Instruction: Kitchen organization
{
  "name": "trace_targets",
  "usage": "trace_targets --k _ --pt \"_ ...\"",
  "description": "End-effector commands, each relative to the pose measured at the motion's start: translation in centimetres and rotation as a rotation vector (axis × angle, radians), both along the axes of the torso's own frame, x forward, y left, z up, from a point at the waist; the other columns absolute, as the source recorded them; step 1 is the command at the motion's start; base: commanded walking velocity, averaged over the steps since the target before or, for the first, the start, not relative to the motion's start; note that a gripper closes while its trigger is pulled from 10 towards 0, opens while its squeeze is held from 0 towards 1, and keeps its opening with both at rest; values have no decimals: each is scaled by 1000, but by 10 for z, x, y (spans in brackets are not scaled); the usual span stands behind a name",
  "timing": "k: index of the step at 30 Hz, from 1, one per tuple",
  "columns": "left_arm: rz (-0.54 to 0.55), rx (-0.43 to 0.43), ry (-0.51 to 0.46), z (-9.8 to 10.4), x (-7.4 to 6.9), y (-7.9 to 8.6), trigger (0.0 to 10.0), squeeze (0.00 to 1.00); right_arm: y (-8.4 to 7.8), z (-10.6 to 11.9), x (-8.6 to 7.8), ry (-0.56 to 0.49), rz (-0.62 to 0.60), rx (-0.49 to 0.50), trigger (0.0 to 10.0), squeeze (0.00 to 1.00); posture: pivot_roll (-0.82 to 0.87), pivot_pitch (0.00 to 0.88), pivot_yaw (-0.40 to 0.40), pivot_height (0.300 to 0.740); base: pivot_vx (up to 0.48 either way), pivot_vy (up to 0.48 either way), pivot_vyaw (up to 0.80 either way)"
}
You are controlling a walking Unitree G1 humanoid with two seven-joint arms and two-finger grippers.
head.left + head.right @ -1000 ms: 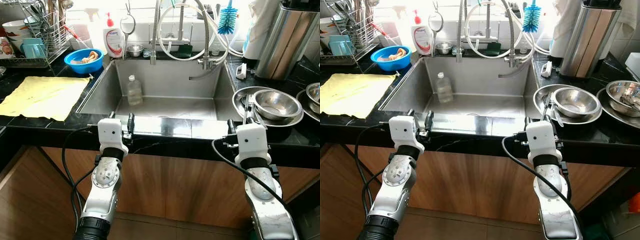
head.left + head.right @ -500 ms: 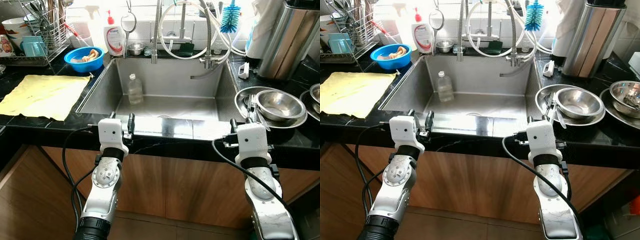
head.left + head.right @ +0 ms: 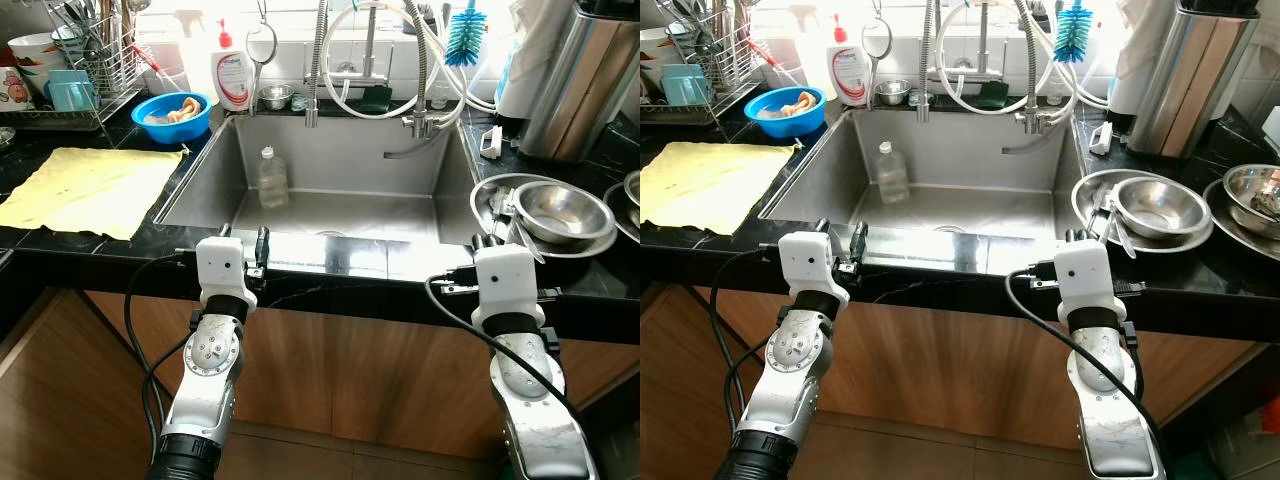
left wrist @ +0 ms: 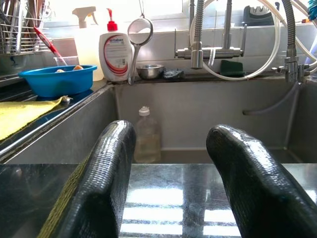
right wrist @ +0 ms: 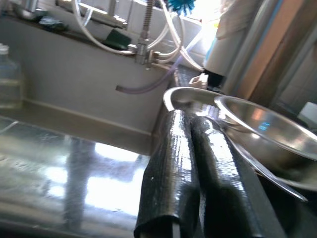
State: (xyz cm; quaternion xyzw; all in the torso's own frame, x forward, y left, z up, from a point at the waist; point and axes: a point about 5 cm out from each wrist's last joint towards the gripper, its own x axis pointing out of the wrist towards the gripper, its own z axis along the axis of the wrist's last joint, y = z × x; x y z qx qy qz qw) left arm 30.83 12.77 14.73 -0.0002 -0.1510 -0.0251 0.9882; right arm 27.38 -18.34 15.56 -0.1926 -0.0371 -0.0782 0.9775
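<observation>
over the sink's [image 3: 200, 180] front rim, left gripper [image 4: 171, 173] with fingers spread, right gripper [image 5: 190, 168] pressed closed beside stacked steel bowls [image 3: 555, 208], plastic bottle [image 3: 270, 178] upright inside the basin

— What are you facing?

— I'm standing at the sink [image 3: 330, 190]; a clear bottle [image 3: 270, 179] is sitting in its far left part.

— And your arms?

— I'm holding my left gripper [image 3: 240, 238] over the near counter edge, left of centre, and my right gripper [image 3: 482, 243] at the near right, by the steel bowl [image 3: 557, 210].

— Anything to the left?

— A yellow cloth [image 3: 85, 190] is lying flat, with a blue bowl [image 3: 171, 114] sitting beyond it.
</observation>
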Motion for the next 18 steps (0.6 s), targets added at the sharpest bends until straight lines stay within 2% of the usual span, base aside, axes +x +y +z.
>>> trace_targets --k 1,8,9,10,11,14,15,18 --pt "2 -5 -18 6 -1 1 10000 0 6 5 3 -26 27 20 0 0 -194 0 50 740 0 0 0" --pt "0 -8 -24 7 -1 1 10000 0 9 19 3 -114 44 30 0 0 -196 0 50 740 0 0 0" --pt "0 -9 -24 7 -1 1 10000 0 9 20 3 -125 46 33 1059 0 -196 0 50 740 0 0 0" --pt "0 -9 -25 7 -1 1 10000 0 9 22 3 -136 47 37 2745 0 -196 0 50 740 0 0 0" --pt "-1 -10 -25 7 -1 0 10000 0 10 23 3 -145 46 36 9686 0 -196 0 50 740 0 0 0" --pt "-1 -10 -26 7 -1 0 10000 0 10 24 3 -156 45 32 9686 0 -196 0 50 740 0 0 0" --pt "-2 -12 -30 8 -1 0 10000 0 11 30 3 -193 46 30 10000 0 -199 0 52 740 0 0 0" --pt "-3 -15 -48 13 1 0 10000 0 25 39 6 -224 145 59 10000 0 -201 0 54 740 0 0 0"
